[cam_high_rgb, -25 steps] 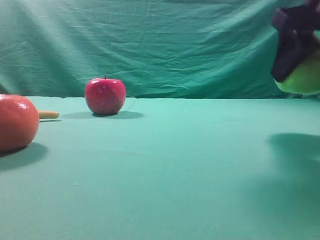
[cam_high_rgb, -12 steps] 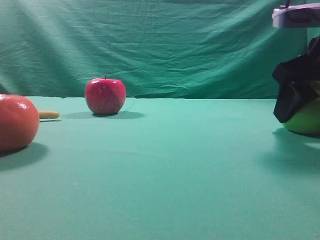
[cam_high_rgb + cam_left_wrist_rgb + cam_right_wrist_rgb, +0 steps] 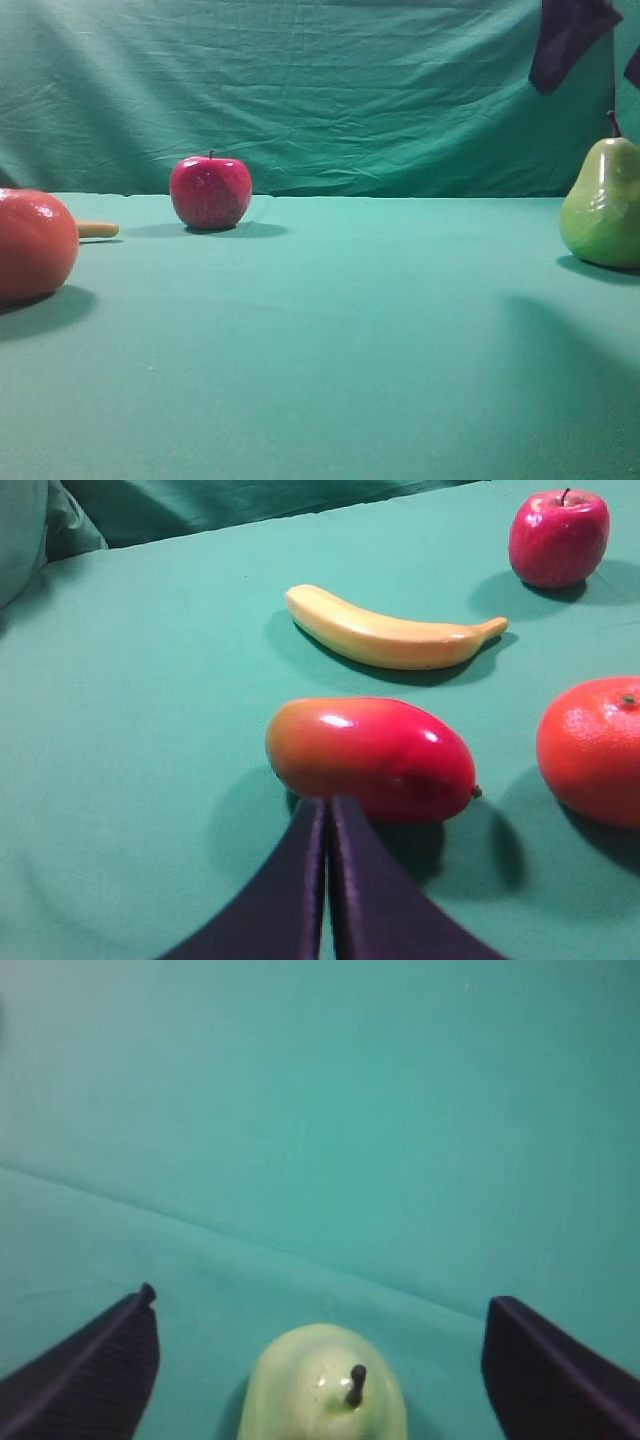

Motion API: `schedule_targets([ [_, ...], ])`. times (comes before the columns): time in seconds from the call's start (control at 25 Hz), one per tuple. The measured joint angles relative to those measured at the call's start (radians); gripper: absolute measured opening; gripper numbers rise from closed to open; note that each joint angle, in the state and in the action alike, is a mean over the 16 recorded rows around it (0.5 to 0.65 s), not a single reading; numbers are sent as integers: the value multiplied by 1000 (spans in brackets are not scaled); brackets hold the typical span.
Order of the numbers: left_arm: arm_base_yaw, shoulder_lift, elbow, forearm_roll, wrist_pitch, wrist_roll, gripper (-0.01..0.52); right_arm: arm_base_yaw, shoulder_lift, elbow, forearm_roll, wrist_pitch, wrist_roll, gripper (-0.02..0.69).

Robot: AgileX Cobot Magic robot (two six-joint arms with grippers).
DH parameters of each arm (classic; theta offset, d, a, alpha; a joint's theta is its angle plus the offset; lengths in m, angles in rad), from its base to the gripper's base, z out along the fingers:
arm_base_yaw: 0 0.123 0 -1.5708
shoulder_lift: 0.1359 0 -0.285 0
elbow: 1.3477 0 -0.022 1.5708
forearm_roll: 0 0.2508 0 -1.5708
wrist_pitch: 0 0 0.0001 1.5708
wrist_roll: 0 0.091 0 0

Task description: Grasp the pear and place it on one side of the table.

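Observation:
The yellow-green pear [image 3: 603, 205] stands upright on the teal table [image 3: 330, 330] at the far right, its dark stem pointing up. My right gripper [image 3: 588, 80] hangs above it, open and clear of the fruit. In the right wrist view the pear [image 3: 325, 1385] sits below and between the two widely spread fingers of the right gripper [image 3: 322, 1300], touching neither. My left gripper [image 3: 328, 802] is shut with nothing in it, its tips just in front of a red mango [image 3: 370, 758].
A red apple [image 3: 210, 192] stands at the back left and a large orange-red fruit [image 3: 35, 243] at the left edge, with a banana tip [image 3: 97, 229] behind it. The left wrist view shows the banana [image 3: 385, 638], apple [image 3: 558, 537] and orange fruit [image 3: 595, 748].
My right gripper lowered the pear to the table at the far right, let go of it and rose. The pear now stands alone. The other fruit have not moved.

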Motion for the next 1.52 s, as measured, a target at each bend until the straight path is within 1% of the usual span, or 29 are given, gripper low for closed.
schedule_targets([
  [0.08, 0, 0, 0, 0, 0, 0, 0, 0, -70, 4, 3, 32, 1, 106],
  [0.16, 0, 0, 0, 0, 0, 0, 0, 0, -143, 15, 10, 57, 2, 49],
  [0.24, 0, 0, 0, 0, 0, 0, 0, 0, -218, 29, 21, 80, 3, 16],
  [0.32, 0, 0, 0, 0, 0, 0, 0, 0, -294, 45, 33, 104, 4, 3],
  [0.64, 0, 0, 0, 0, 0, 0, 0, 0, -592, 131, 78, 184, 10, 0],
  [0.84, 0, 0, 0, 0, 0, 0, 0, -6, -763, 218, 85, 192, 13, 0],
  [1.0, 0, 0, 0, 0, 0, 0, 0, -30, -894, 331, 65, 145, 16, 0],
  [1.2, 0, 0, 0, 0, 0, 0, 0, -80, -1043, 522, 22, 39, 18, 0],
  [1.36, 0, 0, 0, 0, 0, 0, 0, -132, -1131, 684, -14, -44, 21, 0],
  [1.52, 0, 0, 0, 0, 0, 0, 0, -175, -1185, 814, -41, -94, 28, 0],
])
